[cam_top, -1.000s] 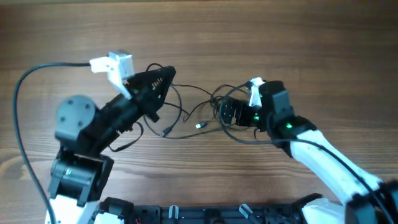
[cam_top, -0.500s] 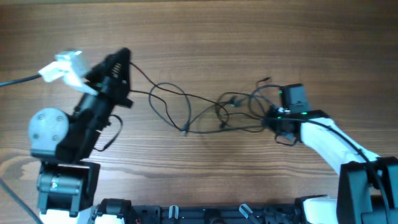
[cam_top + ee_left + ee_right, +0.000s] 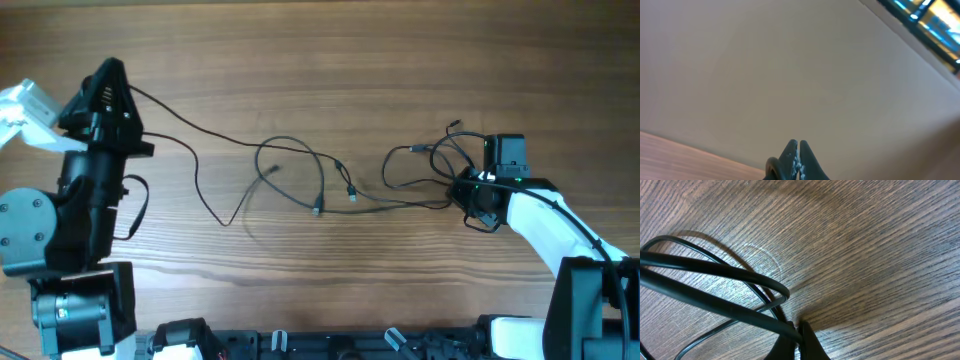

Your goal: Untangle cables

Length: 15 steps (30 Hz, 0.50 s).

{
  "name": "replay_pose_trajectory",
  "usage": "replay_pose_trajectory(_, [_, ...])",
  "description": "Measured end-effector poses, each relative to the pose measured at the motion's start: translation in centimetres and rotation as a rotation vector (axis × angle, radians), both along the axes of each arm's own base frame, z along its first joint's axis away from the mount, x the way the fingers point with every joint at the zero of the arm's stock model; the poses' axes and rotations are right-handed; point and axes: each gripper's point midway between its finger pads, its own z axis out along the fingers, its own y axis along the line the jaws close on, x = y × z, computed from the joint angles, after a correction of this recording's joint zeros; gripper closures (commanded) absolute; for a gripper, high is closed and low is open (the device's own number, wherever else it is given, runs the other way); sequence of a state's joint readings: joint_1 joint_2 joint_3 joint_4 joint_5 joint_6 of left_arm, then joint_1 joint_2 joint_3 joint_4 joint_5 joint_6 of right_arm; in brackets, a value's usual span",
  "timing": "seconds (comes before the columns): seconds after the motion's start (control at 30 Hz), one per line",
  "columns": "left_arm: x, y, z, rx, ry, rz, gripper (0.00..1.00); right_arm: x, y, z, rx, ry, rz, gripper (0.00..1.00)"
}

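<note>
Right now the thin black cables [image 3: 320, 180] lie strung out across the middle of the wood-grained brown counter [image 3: 330, 50], stretched between the two arms. From where I stand, the left pincer [image 3: 110, 68] is at the far left and tilted upward. Its wrist view shows the two dark fingertips [image 3: 790, 152] pressed flat together, with a plain beige wall [image 3: 790, 60] behind them. From above, one strand runs straight from that tip, down and to the right, toward the loose loops at the centre. It looks closed on that strand, though the wire is too thin to make out between the tips in the wrist view. At the centre sits a rounded loop, with a few tiny plug ends [image 3: 318, 208] lying near one another on the bare wood. Farther right, a second bunch of loops gathers just beside the right pincer [image 3: 466, 188], with one small plug end reaching toward the far side of the counter. The right pincer sits low over the wood. Its wrist view shows the fingers clamped on the cables, which cross in front of the tips and curl away to the left in overlapping arcs. A long strand running nearly straight along the counter joins the two bunches.
</note>
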<state>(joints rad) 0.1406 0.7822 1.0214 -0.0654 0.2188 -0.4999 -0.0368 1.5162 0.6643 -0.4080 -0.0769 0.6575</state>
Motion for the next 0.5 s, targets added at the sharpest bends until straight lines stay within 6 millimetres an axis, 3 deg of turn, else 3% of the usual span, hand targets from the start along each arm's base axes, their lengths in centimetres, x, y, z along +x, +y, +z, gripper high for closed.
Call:
replay_pose_trajectory(0.07, [0.0, 1.4, 0.0, 0.019, -0.002, 0.063, 0.96, 0.0, 0.0, 0.0, 0.000, 0.000, 0.000, 0.89])
replay_pose_trajectory(0.3, [-0.7, 9.8, 0.6, 0.063, -0.022, 0.447, 0.96, -0.1, 0.1, 0.0, 0.013, 0.006, -0.001, 0.86])
replay_pose_trajectory(0.4, [-0.1, 12.9, 1.3, 0.157, -0.044, 0.569, 0.96, -0.2, 0.3, -0.1, 0.023, 0.009, 0.002, 0.85])
replay_pose_trajectory(0.5, [1.3, 16.2, 0.0, 0.204, 0.002, 0.654, 0.96, -0.3, 0.6, 0.0, 0.041, 0.009, 0.008, 0.84])
